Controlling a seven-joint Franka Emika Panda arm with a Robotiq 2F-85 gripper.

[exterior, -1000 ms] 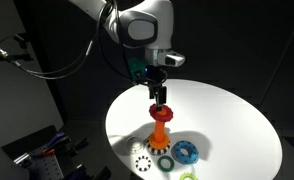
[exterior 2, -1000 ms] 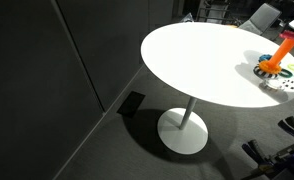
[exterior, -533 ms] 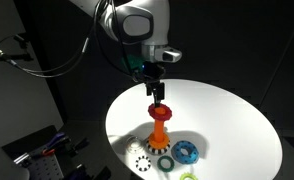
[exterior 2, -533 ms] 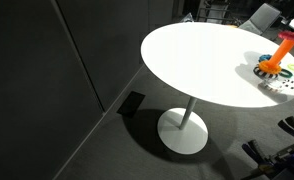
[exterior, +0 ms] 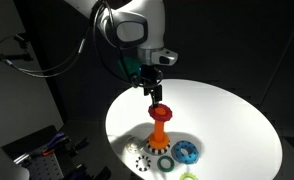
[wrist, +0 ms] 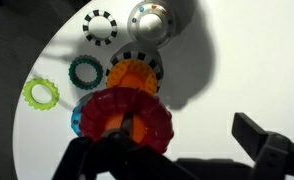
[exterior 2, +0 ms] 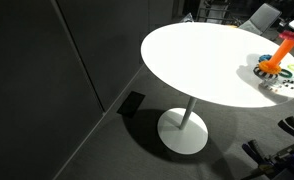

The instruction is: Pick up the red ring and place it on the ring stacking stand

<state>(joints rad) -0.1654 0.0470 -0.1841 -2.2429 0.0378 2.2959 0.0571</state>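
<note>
Surface [exterior: 227,120]: round and white, carrying the stand and loose rings [exterior: 185,152].
Hand [exterior: 155,95]: hanging just above the stand, fingers looking spread, gripping nothing.
Stand [exterior: 162,133]: holding one red ring, at its tip only.
Red ring [exterior: 158,112]: sitting high; the hand is moving level above it.

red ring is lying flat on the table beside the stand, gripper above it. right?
Not quite. The red ring isn't flat on the table; it sits up at the top of the ring stacking stand, as an exterior view shows. The gripper is above it, as you said.
</note>
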